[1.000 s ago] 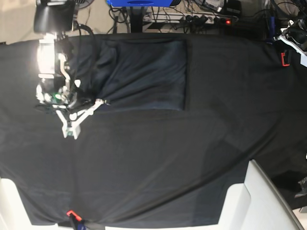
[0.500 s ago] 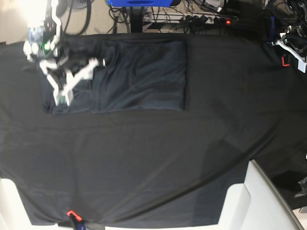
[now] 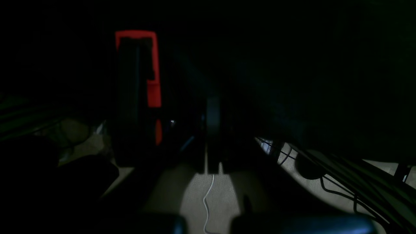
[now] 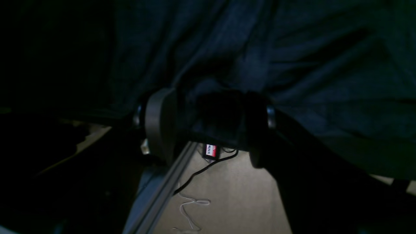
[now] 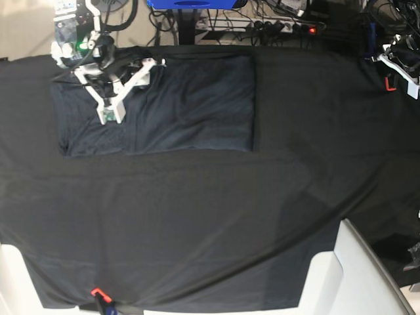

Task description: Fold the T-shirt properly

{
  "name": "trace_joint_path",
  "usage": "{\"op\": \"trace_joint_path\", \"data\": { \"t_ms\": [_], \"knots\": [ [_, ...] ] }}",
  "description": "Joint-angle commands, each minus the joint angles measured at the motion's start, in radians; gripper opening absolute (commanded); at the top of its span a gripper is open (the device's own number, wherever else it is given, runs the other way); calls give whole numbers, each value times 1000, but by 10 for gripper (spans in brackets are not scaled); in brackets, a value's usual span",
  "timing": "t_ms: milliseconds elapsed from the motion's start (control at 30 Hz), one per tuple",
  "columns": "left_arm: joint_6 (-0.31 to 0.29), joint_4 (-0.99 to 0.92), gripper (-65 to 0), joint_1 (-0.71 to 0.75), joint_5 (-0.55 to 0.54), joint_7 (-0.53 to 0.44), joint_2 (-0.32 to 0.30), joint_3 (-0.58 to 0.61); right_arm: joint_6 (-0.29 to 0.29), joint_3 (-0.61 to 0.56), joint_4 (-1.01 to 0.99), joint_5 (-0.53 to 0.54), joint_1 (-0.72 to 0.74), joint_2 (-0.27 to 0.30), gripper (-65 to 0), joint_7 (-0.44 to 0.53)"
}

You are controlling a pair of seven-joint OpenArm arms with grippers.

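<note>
The dark slate-grey T-shirt [image 5: 190,105] lies spread as a wide flat rectangle at the back left of the black tablecloth [image 5: 230,210]. My right gripper [image 5: 131,90] hovers over the shirt's back left part, its dark grey fingers part open. In the right wrist view the right gripper [image 4: 211,126] has its jaws apart at the shirt's edge, where wrinkled shirt fabric [image 4: 292,65] bunches between the fingers. My left gripper [image 3: 213,136] is shut on nothing, and its arm [image 5: 401,62] rests at the table's far right back corner, away from the shirt.
A red clamp [image 5: 390,82] holds the cloth beside the left arm, and another red clip [image 5: 97,292] sits at the front edge. White panels stand at the front right [image 5: 354,275] and front left [image 5: 13,275]. Cables and a power strip [image 5: 275,26] lie behind the table.
My right gripper swung from the shirt's front left corner up toward the back edge, and its jaws widened. The shirt's left part now lies spread out to the left. The left arm stayed put.
</note>
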Motion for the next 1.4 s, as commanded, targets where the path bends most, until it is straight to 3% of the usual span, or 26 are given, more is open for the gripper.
{"op": "trace_joint_path", "data": {
  "t_ms": [0,267,333,433,1367],
  "knots": [
    [-8,14,-650,8,-5,-12,-24,-7,0,7,-6,0,7,-12,-329,10],
    [-8,14,-650,13,-5,-12,-24,-7,6,4,-86,0,36,-23,-338,56],
    [-8,14,-650,13,-5,-12,-24,-7,8,9,-84,0,34,-23,-423,67],
    [-8,14,-650,13,-5,-12,-24,-7,8,9,-84,0,39,-21,-650,59],
    [-8,13,-650,6,-4,-12,-24,-7,9,7,-86,-2,125,13,-648,38]
  ]
}}
